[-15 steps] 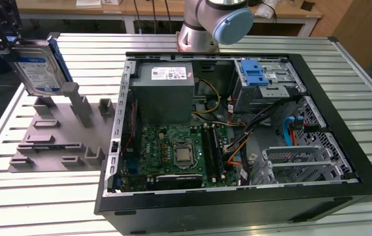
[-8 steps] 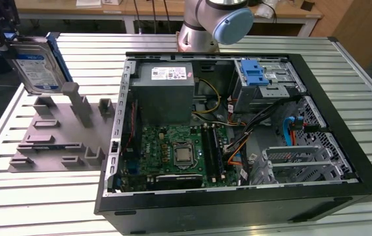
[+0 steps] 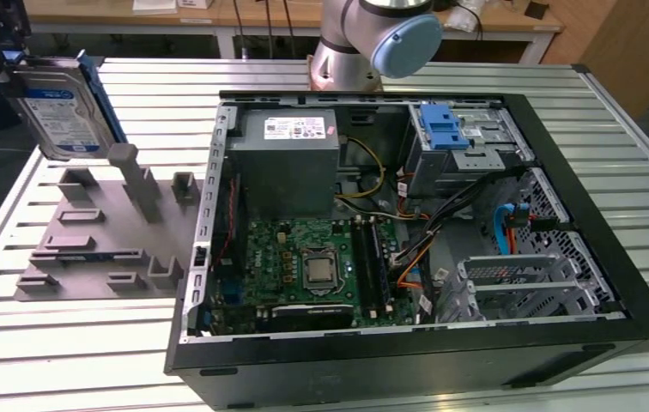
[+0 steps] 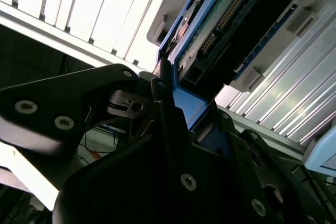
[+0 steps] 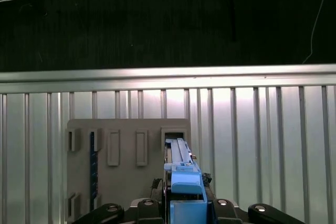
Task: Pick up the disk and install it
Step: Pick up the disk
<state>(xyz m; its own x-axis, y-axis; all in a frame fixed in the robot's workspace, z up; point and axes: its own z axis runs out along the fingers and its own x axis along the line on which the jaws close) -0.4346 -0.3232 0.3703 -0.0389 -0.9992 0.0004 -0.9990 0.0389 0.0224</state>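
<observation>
Hanging on edge at ten o'clock in the exterior view, the disk (image 3: pixel 56 107) is clamped by its blue carrier (image 5: pixel 181 158) in the tool (image 5: pixel 186 211) (above the grey rack (image 3: pixel 95 249)), likely held upright to clear its slots.

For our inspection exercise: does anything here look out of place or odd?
The disk stands out: it hangs on edge in the air, clamped in the pincer, over the grey rack beside the open computer case rather than inside it. Nothing looks spilled or broken.
</observation>
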